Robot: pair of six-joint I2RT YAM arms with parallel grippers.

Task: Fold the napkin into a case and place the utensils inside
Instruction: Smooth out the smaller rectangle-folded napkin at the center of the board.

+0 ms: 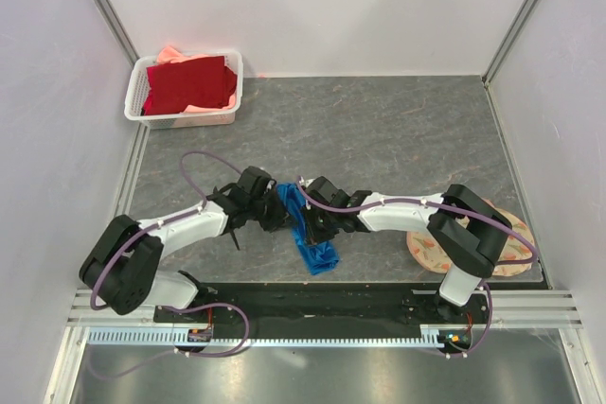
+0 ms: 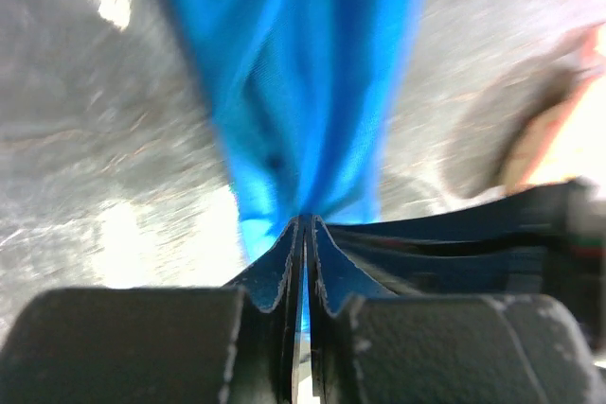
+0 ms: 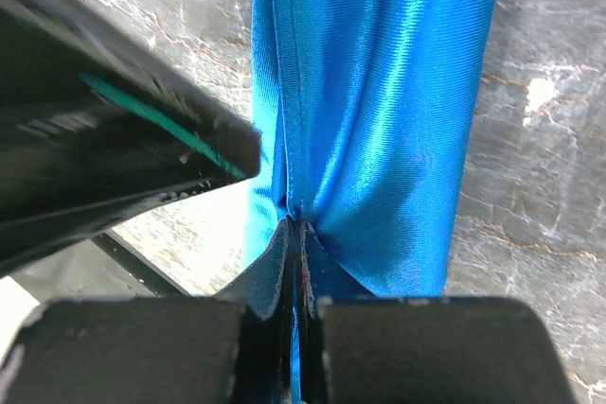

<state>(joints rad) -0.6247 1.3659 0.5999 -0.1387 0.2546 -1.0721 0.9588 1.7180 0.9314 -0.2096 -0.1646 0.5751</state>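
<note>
The bright blue napkin [image 1: 310, 231] hangs bunched between my two grippers near the table's front middle, its lower end trailing on the table. My left gripper [image 1: 275, 203] is shut on the napkin [image 2: 303, 92], pinching its edge at the fingertips. My right gripper [image 1: 308, 207] is shut on the napkin [image 3: 379, 101] close beside the left one; the cloth falls away from the jaws in folds. The left gripper's black body shows in the right wrist view [image 3: 104, 139]. A thin black utensil shows under the left arm in the top view.
A white plastic basket [image 1: 230, 67] with a dark red cloth [image 1: 191, 85] stands at the back left. A round peach floral mat [image 1: 516, 248] lies at the front right, partly under the right arm. White walls enclose the table on three sides.
</note>
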